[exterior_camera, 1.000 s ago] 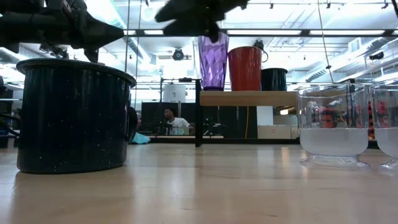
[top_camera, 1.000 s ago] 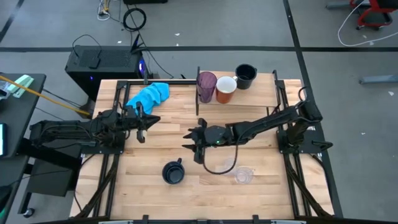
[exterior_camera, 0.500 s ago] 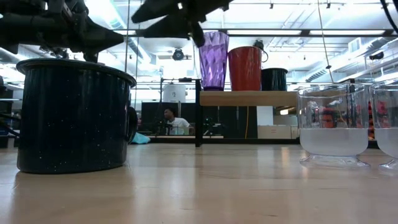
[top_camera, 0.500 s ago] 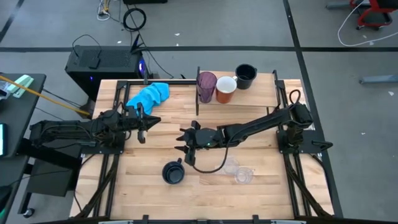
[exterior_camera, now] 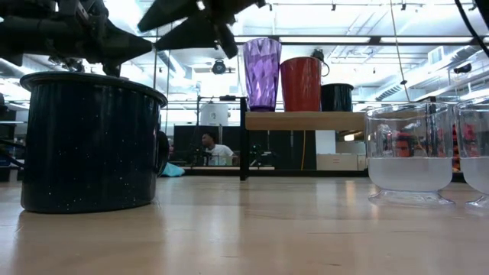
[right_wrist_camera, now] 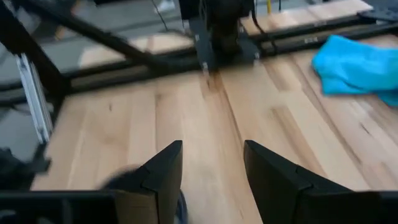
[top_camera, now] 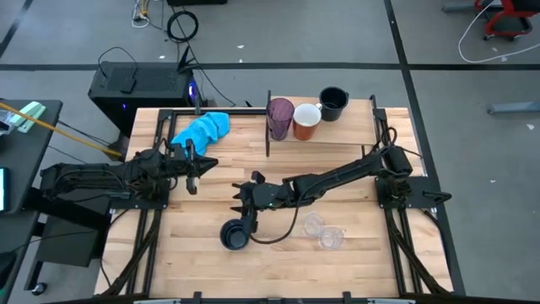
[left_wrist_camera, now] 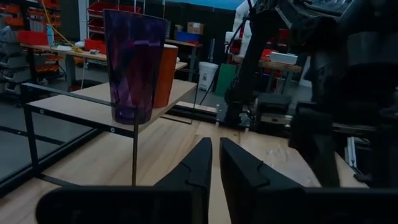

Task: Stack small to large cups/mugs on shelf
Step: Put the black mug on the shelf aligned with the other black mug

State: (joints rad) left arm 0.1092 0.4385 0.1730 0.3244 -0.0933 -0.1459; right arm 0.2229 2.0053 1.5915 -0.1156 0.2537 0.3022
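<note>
My right gripper [top_camera: 241, 200] is open and empty above the table's middle, just on the far side of a dark navy mug [top_camera: 234, 235] that stands upright on the tabletop, and above it. In its wrist view [right_wrist_camera: 214, 168] the fingers stand apart over bare wood. Two small clear cups [top_camera: 314, 224] [top_camera: 331, 239] stand upright to the right of that mug. The shelf [top_camera: 348, 131] at the far edge carries a purple tumbler [top_camera: 280, 116], an orange mug [top_camera: 306, 121] and a second navy mug [top_camera: 333, 103]. My left gripper [top_camera: 201, 165] waits shut at the table's left.
A bright blue cloth [top_camera: 202, 129] lies at the far left of the table, left of the shelf's black upright [top_camera: 268, 127]. The low view shows the navy mug [exterior_camera: 92, 141] and the clear cups [exterior_camera: 410, 153] near the camera, with free tabletop between them.
My right gripper has gone toward the table's left edge and a little toward the near edge, closing on the navy mug on the tabletop. The cups and mugs have stayed where they were.
</note>
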